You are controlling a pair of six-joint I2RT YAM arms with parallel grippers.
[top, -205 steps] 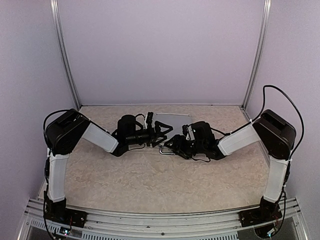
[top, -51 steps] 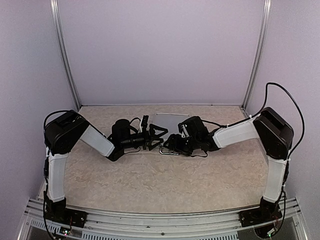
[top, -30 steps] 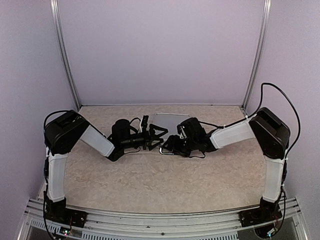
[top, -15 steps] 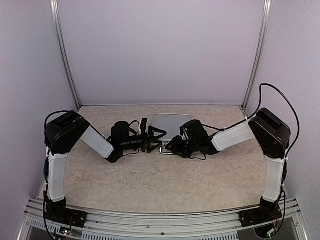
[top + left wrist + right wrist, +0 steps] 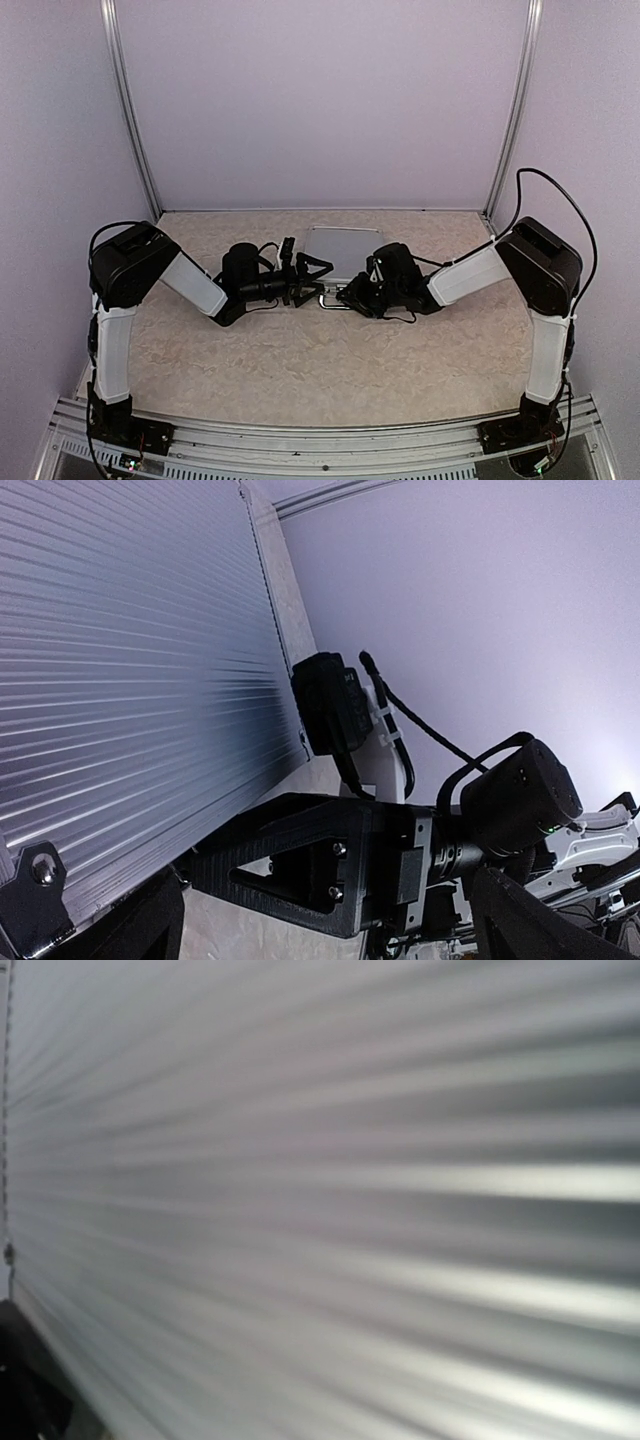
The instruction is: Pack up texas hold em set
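The beige mottled worktop [image 5: 300,360] gives the small silver ribbed aluminium briefcase [image 5: 342,243] little to catch on. The case lies flat with its lid down, and both my arms meet at its near edge. No cards or chips show anywhere, so I judge them already inside, though I cannot confirm it.

My left hand [image 5: 316,277] sits at the case's near-left corner with its fingers spread wide, gripping nothing. My right hand [image 5: 350,291] is at the case's near edge, just beside the thin metal loop handle [image 5: 334,306]. It is partly open, but I cannot tell whether it is gripping something.

The main risk, as I judge it, is the case sliding away from me. A push on the near edge from my right hand would cause that, because my open left hand braces nothing. The second risk is my two hands knocking together, since they crowd the same short stretch of that edge. A blind pinch could also miss the handle or a latch.

The overhead view alone shows the whole layout: case, handle and both arms. The left wrist view adds the case's ribbed side up close, a round rivet [image 5: 40,870] at its corner, and my right arm beyond the case. The right wrist view gives only blurred ribs, pressed too near to show my fingers.
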